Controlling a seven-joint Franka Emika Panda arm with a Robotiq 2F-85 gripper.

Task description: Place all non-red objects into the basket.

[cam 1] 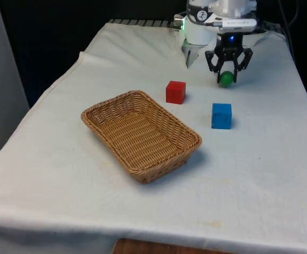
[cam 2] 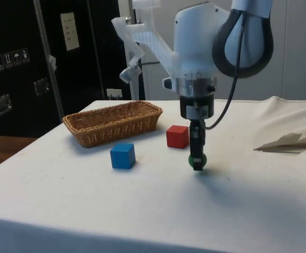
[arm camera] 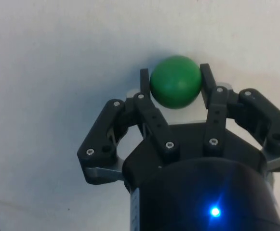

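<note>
Fingers (arm camera: 207,86) are clamped on the green ball (arm camera: 175,81), one on each side of it, and you can see that clearest from the wrist view. The gripper (cam 1: 227,75) is down low over the bench (cam 1: 259,174) at the far end, on the front view's right, and the ball (cam 1: 226,79) looks like it's right at the cloth, though I can't tell if it's resting on it or just off it. In the side view the gripper (cam 2: 197,158) hangs straight down with the ball (cam 2: 200,159) peeking out at the fingertips.

Other stuff: the blue cube (cam 1: 221,116) sits on the cloth nearer the camera than the ball, well apart from the gripper. The red cube (cam 1: 175,92) is towards the front view's left of both, near the blue one but not touching it. In the side view the red cube (cam 2: 177,136) is just behind the gripper and the blue cube (cam 2: 122,156) is off to the side.

The wicker basket (cam 1: 109,109) sits around mid-bench, on the front view's left of the cubes, turned at an angle, with nothing in it. Side view has the basket (cam 2: 112,125) behind the blue cube.
</note>
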